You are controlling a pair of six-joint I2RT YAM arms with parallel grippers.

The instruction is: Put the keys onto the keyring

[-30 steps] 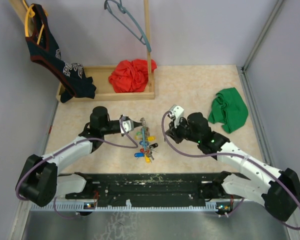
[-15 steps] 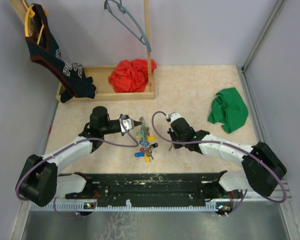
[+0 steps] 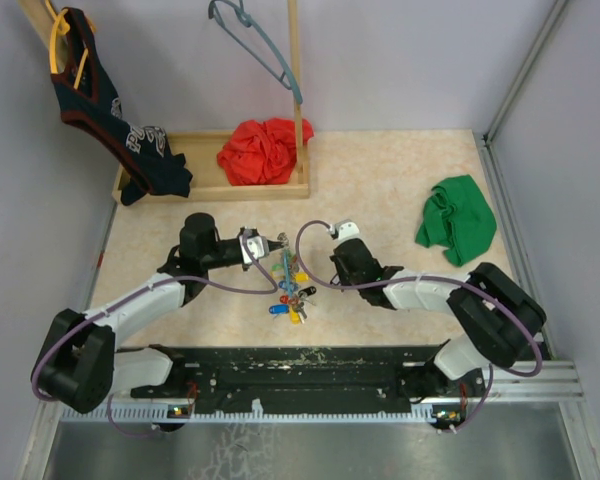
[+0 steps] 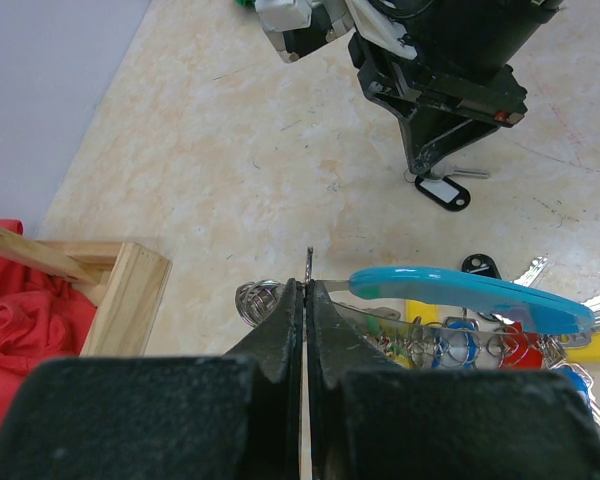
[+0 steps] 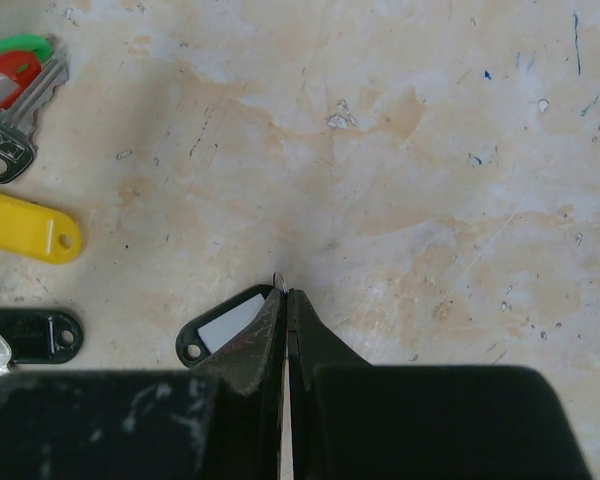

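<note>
left gripper (image 4: 305, 300): fingers are pressing together, pinching the thin grey wire end of the keyring (image 4: 470, 292) right beside its light-blue section, raised over the table (image 4: 230, 130).
keyring: blue section is running sideways from the pinch, over the pile. Small wire loops are bunching under it. Can't tell whether they're threaded on.
right gripper (image 5: 283, 298): fingers are pressing together, tips sitting at the edge of the black tag (image 5: 220, 330) with the white label. A sliver of wire is showing at the tips. It's still caught.
keys (image 3: 292, 285): clustering between the two grippers, toward the near edge of the table. A yellow tag (image 5: 25, 232) and a second black tag (image 5: 30, 335) are lying beside the right gripper, apart from it.
other: wooden tray (image 4: 130, 290) is sitting off to the side of the left gripper, not in the way.
step (my read): right arm is setting the black-tagged key down on the table, about to let go.
doing it well: once it's down, grab the tag body or key shank, not the loop, so the loop is hanging free. Keep the left pinch rigid with the wire tip exposed. Bring the loop square onto the tip and slide it along toward the blue section.
risk: a flat tag on a hard table is likely to skate away from closed tips. Jaws need spreading first.
</note>
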